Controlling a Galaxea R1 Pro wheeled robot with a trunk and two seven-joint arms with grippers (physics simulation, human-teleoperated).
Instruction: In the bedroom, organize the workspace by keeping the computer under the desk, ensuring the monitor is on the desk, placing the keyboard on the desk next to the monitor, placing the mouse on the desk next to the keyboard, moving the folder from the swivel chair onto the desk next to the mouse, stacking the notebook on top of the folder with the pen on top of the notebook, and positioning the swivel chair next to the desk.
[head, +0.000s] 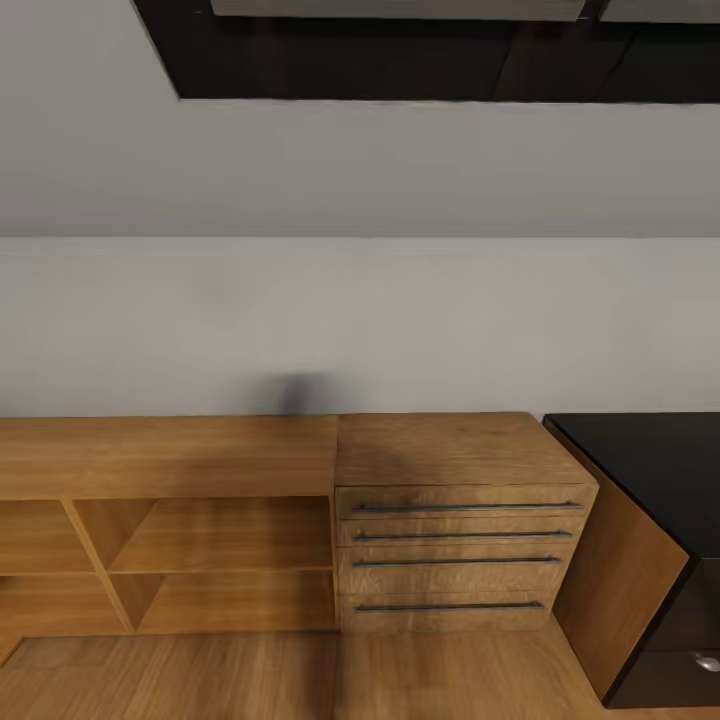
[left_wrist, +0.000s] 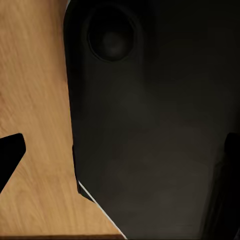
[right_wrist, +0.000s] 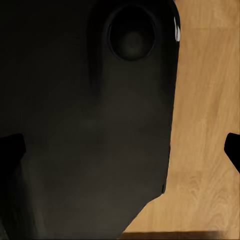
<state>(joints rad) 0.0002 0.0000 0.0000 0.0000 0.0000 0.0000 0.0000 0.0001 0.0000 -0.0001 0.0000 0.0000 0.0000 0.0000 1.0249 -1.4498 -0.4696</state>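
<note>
I face a sloped grey-white wall (head: 360, 320) of the bedroom, with a black-framed skylight (head: 400, 60) above it. The desk, computer, monitor, keyboard, mouse, folder, notebook, pen and swivel chair are out of view. In the left wrist view my left gripper (left_wrist: 120, 155) is open, its dark fingertips (left_wrist: 10, 156) far apart, hanging beside my own dark body (left_wrist: 150, 125) over the wood floor (left_wrist: 35, 100). In the right wrist view my right gripper (right_wrist: 120, 150) is open the same way, with fingertips (right_wrist: 233, 150) at the frame edges and nothing between them.
A low light-wood shelf unit (head: 170, 520) runs along the wall, joined to a drawer unit (head: 455, 550) with several bar handles. A black-topped cabinet (head: 660, 480) with a wood side panel stands at the right. Light wood floor (head: 300, 675) lies in front.
</note>
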